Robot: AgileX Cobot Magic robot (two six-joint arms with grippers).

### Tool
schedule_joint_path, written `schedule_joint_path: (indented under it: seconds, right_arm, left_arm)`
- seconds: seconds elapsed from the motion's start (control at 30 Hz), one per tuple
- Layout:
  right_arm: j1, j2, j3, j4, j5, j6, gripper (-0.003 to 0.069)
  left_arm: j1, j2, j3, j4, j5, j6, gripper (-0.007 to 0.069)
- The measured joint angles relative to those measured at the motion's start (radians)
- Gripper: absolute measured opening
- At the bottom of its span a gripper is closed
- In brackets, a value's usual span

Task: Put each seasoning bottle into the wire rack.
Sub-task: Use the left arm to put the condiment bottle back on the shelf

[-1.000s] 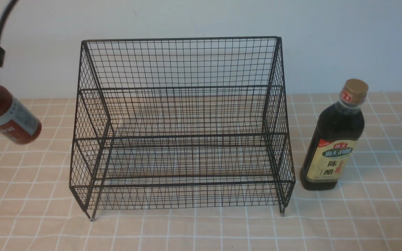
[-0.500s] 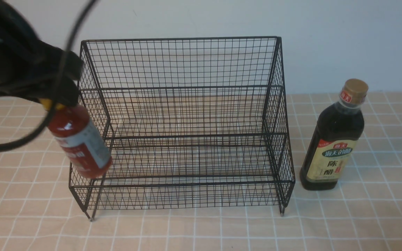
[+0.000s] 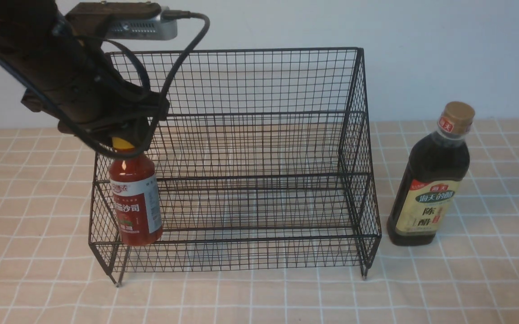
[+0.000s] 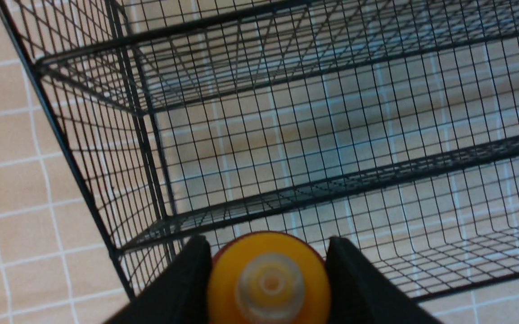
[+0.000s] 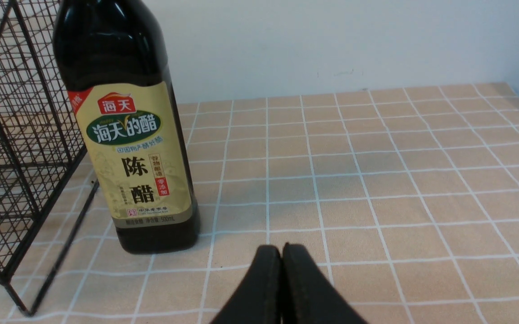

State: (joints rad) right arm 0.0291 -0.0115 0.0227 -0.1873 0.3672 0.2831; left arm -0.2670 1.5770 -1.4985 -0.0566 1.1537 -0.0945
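Red-sauce bottle [image 3: 135, 204], long axis nearly vertical, yellow cap [image 3: 123, 144] uppermost

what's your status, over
Left gripper shut on red-sauce bottle, upright at wire rack left front. Right gripper shut, empty. Vinegar bottle on table, right of rack.

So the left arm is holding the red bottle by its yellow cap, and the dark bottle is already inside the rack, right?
No: the dark bottle stands beside the wire rack, not inside it, as the front view shows. The rest is right.
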Motion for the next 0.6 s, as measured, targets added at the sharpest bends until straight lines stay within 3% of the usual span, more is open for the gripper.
schedule_joint_path:
  seconds: [0.6]
  right_arm:
    - [0.0,0.0,0.0,0.0,0.0,0.0,-0.0014]
  left_arm:
    - [-0.002,-0.044,0.004,0.063,0.001,-0.019,0.0287]
